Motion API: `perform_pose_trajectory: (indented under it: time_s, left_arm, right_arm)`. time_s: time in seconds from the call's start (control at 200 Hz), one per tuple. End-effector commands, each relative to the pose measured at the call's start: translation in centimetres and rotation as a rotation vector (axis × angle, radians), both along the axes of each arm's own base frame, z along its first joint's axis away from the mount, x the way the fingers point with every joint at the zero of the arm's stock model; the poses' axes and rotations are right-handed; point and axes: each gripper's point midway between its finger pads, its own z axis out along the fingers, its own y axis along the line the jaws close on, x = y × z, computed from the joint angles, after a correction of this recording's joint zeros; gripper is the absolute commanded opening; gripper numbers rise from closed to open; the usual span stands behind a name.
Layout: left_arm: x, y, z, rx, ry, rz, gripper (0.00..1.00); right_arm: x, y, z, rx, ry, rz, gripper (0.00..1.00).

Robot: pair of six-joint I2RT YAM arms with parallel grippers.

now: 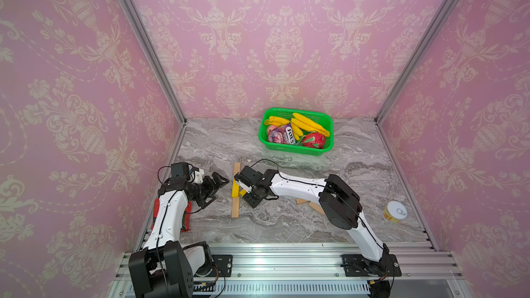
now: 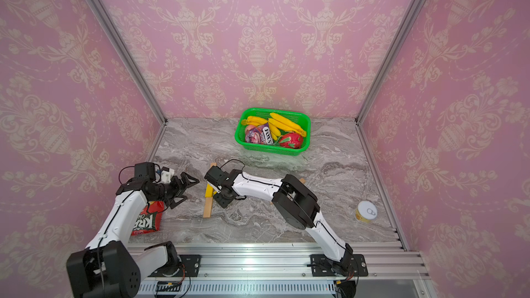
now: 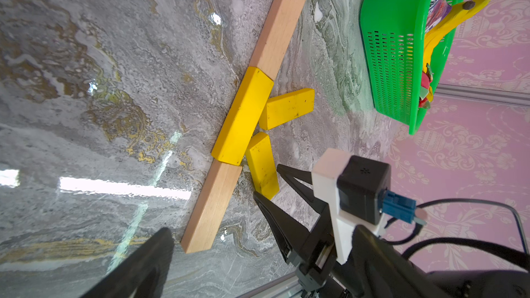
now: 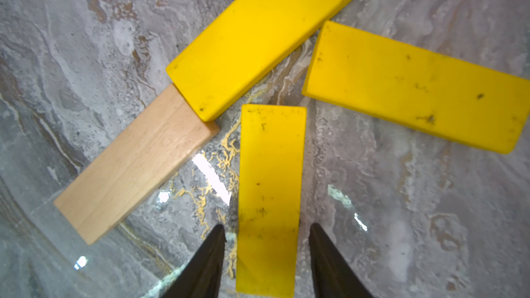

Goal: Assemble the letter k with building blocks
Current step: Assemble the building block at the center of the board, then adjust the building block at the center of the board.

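Note:
A straight stem lies on the marble: a wood block [image 3: 279, 24], a yellow block [image 3: 243, 116] and a second wood block [image 3: 212, 207], end to end. Two shorter yellow blocks slant off its middle, one [image 4: 415, 87] free, the other [image 4: 271, 182] lying flat between the fingers of my right gripper [image 4: 266, 229]. That gripper is open, with a gap showing on each side of the block. My left gripper [image 1: 219, 187] hovers wide open and holding nothing, just left of the stem [image 1: 235, 190]. Loose wood blocks [image 1: 317, 207] lie partly hidden under the right arm.
A green basket [image 1: 295, 150] of bananas, a sweets packet and a red fruit stands at the back. A tin can [image 1: 395, 211] sits near the right wall. A red snack bag [image 2: 147, 219] lies under the left arm. An aluminium rail edges the front.

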Motion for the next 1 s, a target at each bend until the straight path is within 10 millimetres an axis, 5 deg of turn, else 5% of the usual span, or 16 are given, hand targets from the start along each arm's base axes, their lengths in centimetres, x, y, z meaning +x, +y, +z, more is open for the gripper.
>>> perform_pose_trajectory:
  time_s: [0.0, 0.19, 0.345, 0.545, 0.74, 0.996]
  left_arm:
    - [0.3, 0.1, 0.1, -0.020, 0.007, 0.012, 0.96]
    - [0.1, 1.0, -0.9, 0.027, 0.050, 0.038, 0.79]
    - [0.3, 2.4, -2.0, 0.129, 0.087, 0.047, 0.32]
    - [0.8, 2.2, -3.5, 0.308, 0.140, -0.055, 0.00]
    - [1.7, 2.4, -4.1, 0.409, 0.154, -0.082, 0.00]
    - [2.7, 2.2, -5.0, 0.517, 0.169, -0.135, 0.00]
  right_arm:
    - [0.6, 0.3, 0.9, 0.029, -0.022, -0.007, 0.60]
    - [1.1, 0.8, 4.4, 0.122, -0.089, 0.001, 0.64]
    - [1.1, 0.4, 7.6, 0.170, -0.124, -0.005, 0.64]
    - [1.2, -2.5, 11.8, 0.292, -0.125, -0.139, 0.66]
    - [1.6, -7.6, 12.0, 0.359, -0.041, -0.381, 0.67]
    - [1.2, -12.2, 11.2, 0.396, -0.036, -0.480, 0.69]
